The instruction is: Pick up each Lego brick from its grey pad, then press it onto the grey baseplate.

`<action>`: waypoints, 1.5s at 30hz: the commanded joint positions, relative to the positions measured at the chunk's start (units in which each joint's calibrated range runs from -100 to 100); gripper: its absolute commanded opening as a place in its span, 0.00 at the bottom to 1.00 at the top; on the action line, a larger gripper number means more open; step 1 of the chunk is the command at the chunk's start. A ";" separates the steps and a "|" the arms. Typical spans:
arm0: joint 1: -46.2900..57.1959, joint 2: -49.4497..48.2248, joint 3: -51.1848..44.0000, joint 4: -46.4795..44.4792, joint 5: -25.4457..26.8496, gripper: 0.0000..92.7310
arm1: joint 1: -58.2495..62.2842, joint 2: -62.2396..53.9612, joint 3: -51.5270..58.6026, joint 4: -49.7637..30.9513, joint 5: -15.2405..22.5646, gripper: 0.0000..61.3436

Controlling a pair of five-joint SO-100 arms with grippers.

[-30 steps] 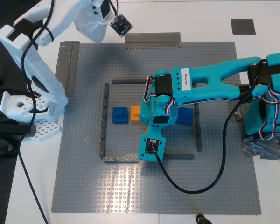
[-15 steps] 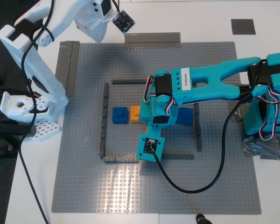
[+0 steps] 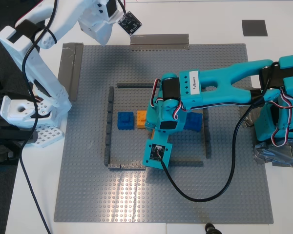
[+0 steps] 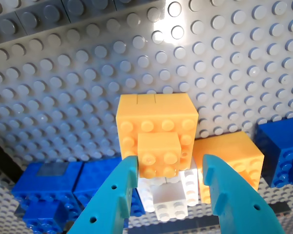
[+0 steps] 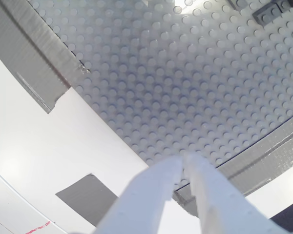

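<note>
The grey baseplate fills the table's middle. Inside its dark frame stand a blue Lego brick and an orange one. My first gripper, the teal one, hangs right over the orange brick. Its fingers sit on either side of the brick, with a gap showing at one side, so it is open. That small brick sits against a larger orange block. My second gripper, the white one, is shut on nothing above the baseplate's far corner at the exterior view's left. Two grey pads are bare.
A white brick lies beside the orange one, with another orange block and blue blocks beside it. Grey tape strips hold the plate's edges. The teal arm spans the exterior view's right half.
The teal wrist turned slightly over the orange brick. The white arm's camera end shifted a little up and toward the exterior view's right. The bricks have not moved.
</note>
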 commanded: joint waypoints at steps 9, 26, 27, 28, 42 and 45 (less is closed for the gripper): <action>0.40 -1.02 -10.07 8.84 -0.21 0.17 | 0.15 -4.79 -5.22 3.70 1.47 0.00; 27.89 -1.11 -39.96 24.87 1.84 0.16 | -0.58 -5.30 -6.66 5.81 0.93 0.00; 30.79 -1.11 -39.96 24.87 2.13 0.16 | -0.58 -5.47 -6.39 5.81 0.93 0.00; 33.33 -1.28 -39.96 24.87 2.48 0.16 | -0.65 -5.64 -6.30 5.81 0.93 0.00; 57.20 -12.78 -39.87 24.87 5.70 0.00 | -0.94 -6.42 -6.12 5.97 1.71 0.00; 60.10 -12.95 -39.87 24.87 7.17 0.00 | -1.23 -6.50 -6.12 5.97 1.81 0.00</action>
